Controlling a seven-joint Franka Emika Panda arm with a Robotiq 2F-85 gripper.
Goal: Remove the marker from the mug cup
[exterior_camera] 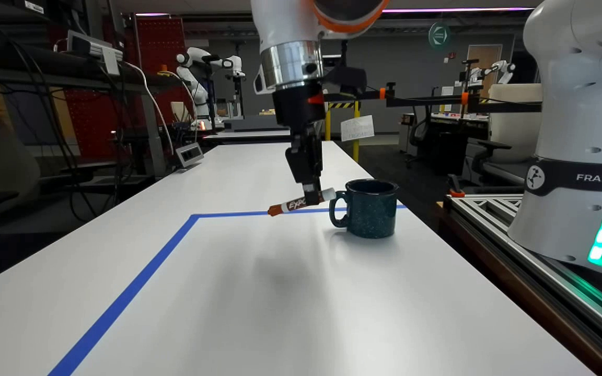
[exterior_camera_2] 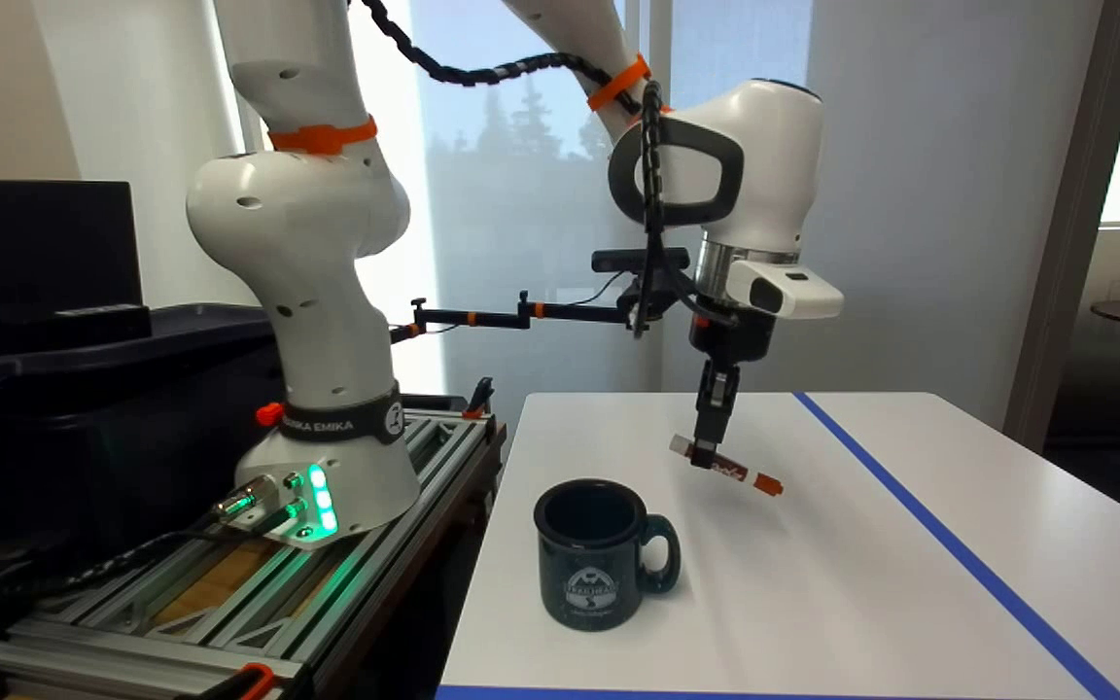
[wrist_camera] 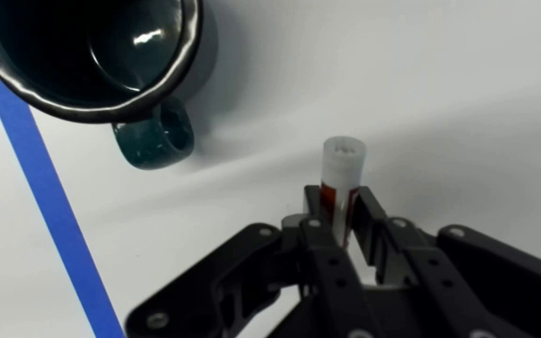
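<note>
The marker shows in both exterior views, outside the mug. My gripper is shut on it near its whitish end. The marker hangs above the white table, tilted, with its brown-orange end lower. In the wrist view the marker's whitish end sticks out beyond my fingertips; its far end is hidden behind the fingers. The dark teal mug stands upright on the table with its handle to one side. In the wrist view the mug is apart from the marker, and no object shows in its visible interior.
Blue tape lines run across the white table; one also shows in the wrist view. The mug stands near the table edge beside the robot base. A camera arm reaches behind the gripper.
</note>
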